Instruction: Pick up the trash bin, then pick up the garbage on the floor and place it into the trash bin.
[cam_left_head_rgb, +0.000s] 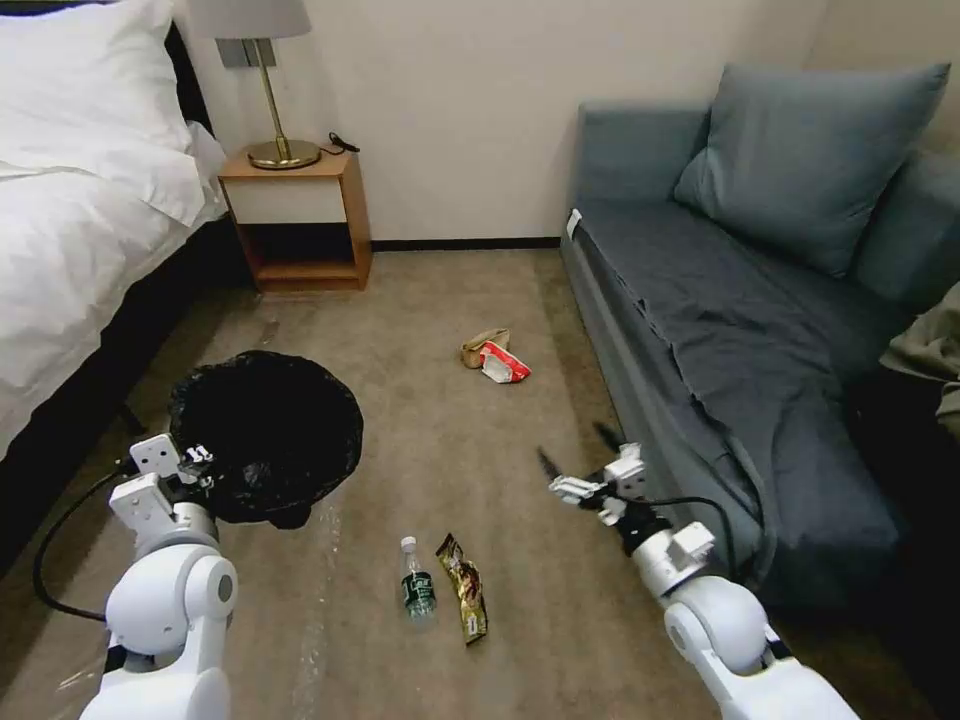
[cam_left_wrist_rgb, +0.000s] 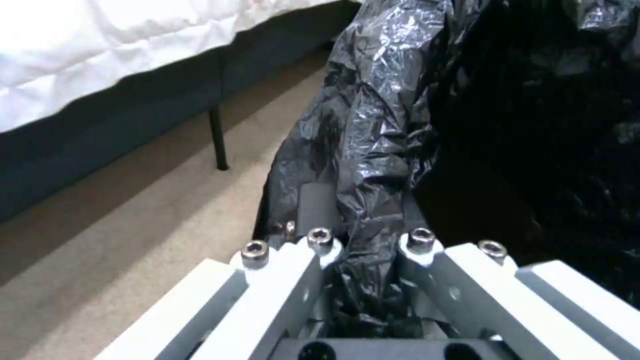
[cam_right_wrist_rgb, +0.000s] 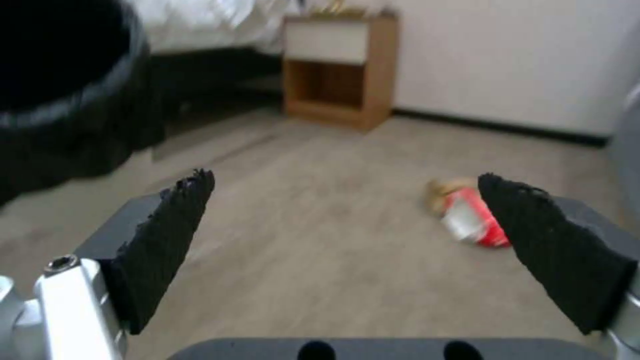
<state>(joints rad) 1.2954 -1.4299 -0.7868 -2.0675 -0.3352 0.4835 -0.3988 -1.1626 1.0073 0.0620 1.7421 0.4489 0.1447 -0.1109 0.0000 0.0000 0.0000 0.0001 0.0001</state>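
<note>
The trash bin (cam_left_head_rgb: 268, 432), round and lined with a crinkly black bag (cam_left_wrist_rgb: 400, 110), hangs at the left, held by its near rim. My left gripper (cam_left_head_rgb: 200, 462) is shut on that rim, the bag pinched between its jaws (cam_left_wrist_rgb: 363, 260). On the carpet in front lie a clear bottle with a green label (cam_left_head_rgb: 416, 582) and a gold-brown wrapper (cam_left_head_rgb: 464, 588). Farther off are a red-and-white packet (cam_left_head_rgb: 505, 363) (cam_right_wrist_rgb: 475, 220) and crumpled tan paper (cam_left_head_rgb: 482, 345). My right gripper (cam_left_head_rgb: 575, 460) (cam_right_wrist_rgb: 347, 225) hovers open above the floor beside the sofa, nothing between its fingers.
A bed (cam_left_head_rgb: 80, 230) with white linen runs along the left. A wooden nightstand (cam_left_head_rgb: 298, 215) with a brass lamp stands at the back wall. A grey-blue sofa (cam_left_head_rgb: 750, 330) lines the right side. Carpet lies open between them.
</note>
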